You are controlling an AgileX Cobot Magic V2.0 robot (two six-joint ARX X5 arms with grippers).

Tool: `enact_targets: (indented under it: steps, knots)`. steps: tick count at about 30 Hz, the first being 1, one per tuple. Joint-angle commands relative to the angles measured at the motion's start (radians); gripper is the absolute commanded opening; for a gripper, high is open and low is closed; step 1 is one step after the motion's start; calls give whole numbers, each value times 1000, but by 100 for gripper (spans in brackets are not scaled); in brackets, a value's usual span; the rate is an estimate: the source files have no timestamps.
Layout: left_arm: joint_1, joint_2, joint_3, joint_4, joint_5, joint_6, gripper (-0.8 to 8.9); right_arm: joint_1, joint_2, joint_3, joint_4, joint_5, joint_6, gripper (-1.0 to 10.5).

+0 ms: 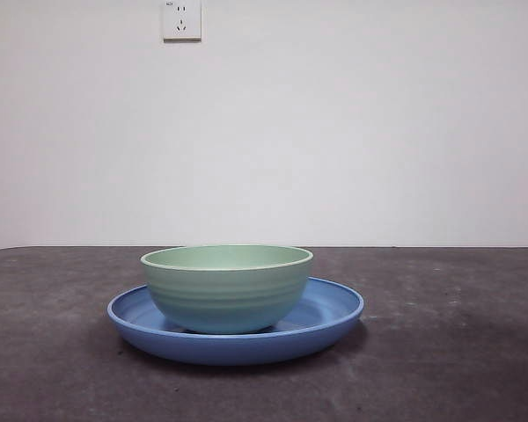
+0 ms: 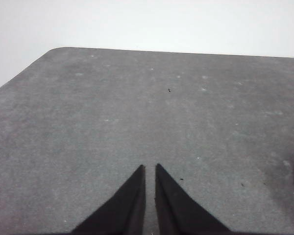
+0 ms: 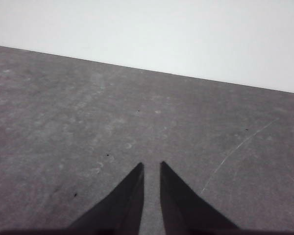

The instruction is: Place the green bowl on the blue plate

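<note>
Sage-green and glossy, with faint ridges round its wall, the green bowl (image 1: 226, 287) sits upright inside the wide, shallow blue plate (image 1: 334, 309) on the dark grey matte table (image 1: 458, 352), while the left gripper (image 2: 150, 167) and right gripper (image 3: 152, 165) hover over bare tabletop, jaws nearly together, holding nothing.

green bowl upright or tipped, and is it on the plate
Upright: the green bowl has a level rim and its base sits inside the blue plate. No gripper touches it.
</note>
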Motion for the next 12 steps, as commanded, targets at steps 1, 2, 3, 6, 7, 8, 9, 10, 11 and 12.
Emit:
enact_targets:
  steps: [1,2,3,6,7,8,9,10,11,12]
  knots:
    - [2,-1,-21,-7,5,5,33,-2,-2,-9,-18,4,-8,49]
    - [2,-1,-21,-7,5,5,33,-2,-2,-9,-27,5,-8,49]
    - [2,-1,-21,-7,5,5,33,-2,-2,-9,-32,8,-8,49]
    - [2,-1,-21,-7,5,5,33,-2,-2,-9,-35,8,-7,49]
    - [2,-1,-21,-7,5,5,33,-2,-2,-9,-40,9,-6,49]
    - [2,-1,-21,-7,5,5,33,-2,-2,-9,-53,12,-3,49]
    - [2,-1,-21,-7,5,5,33,-2,-2,-9,-66,19,-3,49]
    - [2,-1,-21,-7,5,5,33,-2,-2,-9,-84,24,-3,49]
    - [2,-1,-21,-7,5,5,33,-2,-2,-8,-84,26,0,49]
    - [2,-1,-21,-7,5,5,33,-2,-2,-8,-84,26,3,49]
